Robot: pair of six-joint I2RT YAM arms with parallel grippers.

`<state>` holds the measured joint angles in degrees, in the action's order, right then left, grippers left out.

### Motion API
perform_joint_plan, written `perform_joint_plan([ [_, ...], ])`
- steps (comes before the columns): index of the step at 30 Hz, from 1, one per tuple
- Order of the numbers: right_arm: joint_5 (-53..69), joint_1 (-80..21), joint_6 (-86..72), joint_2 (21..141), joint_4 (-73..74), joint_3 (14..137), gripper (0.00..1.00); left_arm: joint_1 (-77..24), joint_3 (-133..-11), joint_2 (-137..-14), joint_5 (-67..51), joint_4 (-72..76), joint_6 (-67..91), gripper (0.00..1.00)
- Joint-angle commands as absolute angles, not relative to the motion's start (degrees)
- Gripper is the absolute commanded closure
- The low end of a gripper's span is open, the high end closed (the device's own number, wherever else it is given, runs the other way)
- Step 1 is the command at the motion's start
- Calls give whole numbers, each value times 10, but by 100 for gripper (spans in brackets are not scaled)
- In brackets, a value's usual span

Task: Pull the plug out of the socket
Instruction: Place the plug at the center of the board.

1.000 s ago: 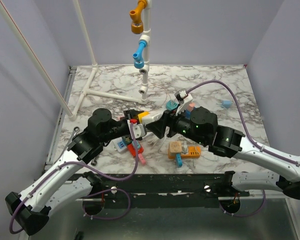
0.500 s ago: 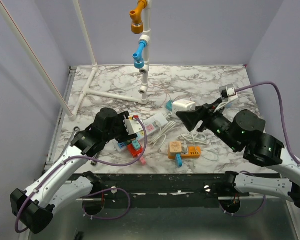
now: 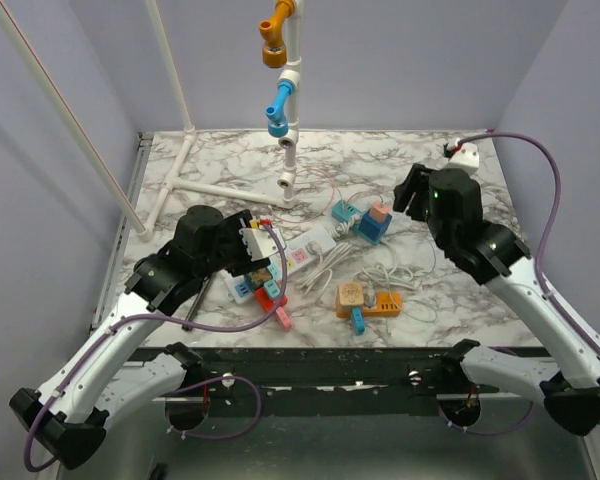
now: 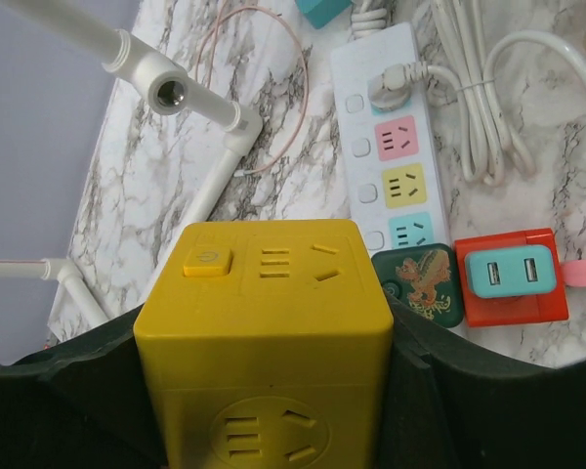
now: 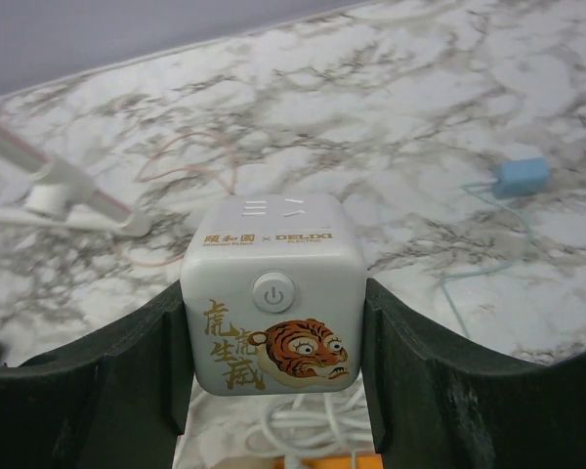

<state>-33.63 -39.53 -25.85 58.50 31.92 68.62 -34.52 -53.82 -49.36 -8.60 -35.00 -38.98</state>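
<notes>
Left gripper (image 4: 264,391), jaws clamped on a yellow cube socket (image 4: 264,283). Just ahead of it lies the white power strip (image 4: 396,186), with a white plug (image 4: 393,86) seated in its farthest outlet. Right gripper (image 5: 271,391), well apart to the right, pinches a white tiger-printed cube (image 5: 270,293).

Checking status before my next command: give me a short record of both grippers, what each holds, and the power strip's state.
left gripper: shut on yellow cube socket
right gripper: shut on white tiger cube socket
cubes: well apart, one in each gripper
power strip: lying on the marble table
white plug: seated in the strip's end outlet
other outlets: pink, yellow and blue, all empty
on strip: green tile; beside it: red USB adapter
</notes>
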Motion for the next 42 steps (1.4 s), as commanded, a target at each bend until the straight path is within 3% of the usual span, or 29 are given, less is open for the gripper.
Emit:
perform_joint_plan([
  [1, -225, -269, -286, 642, 282, 678, 99, -347, -577, -466, -103, -366, -366, 100],
  [12, -118, -43, -336, 736, 242, 650, 99, -347, -602, -441, -115, -371, -369, 100],
  [24, -99, -37, -335, 875, 175, 632, 99, -347, -624, -437, -146, -399, -326, 100],
  [34, -76, -37, -359, 969, 149, 646, 97, -347, -617, -410, -256, -398, -296, 100],
  [38, -93, -37, -355, 986, 155, 644, 81, -347, -621, -410, -269, -397, -295, 100],
  [41, -98, -37, -351, 981, 159, 640, 53, -347, -621, -411, -272, -396, -297, 100],
  [42, -100, -37, -349, 976, 160, 639, 49, -347, -621, -412, -272, -396, -297, 100],
])
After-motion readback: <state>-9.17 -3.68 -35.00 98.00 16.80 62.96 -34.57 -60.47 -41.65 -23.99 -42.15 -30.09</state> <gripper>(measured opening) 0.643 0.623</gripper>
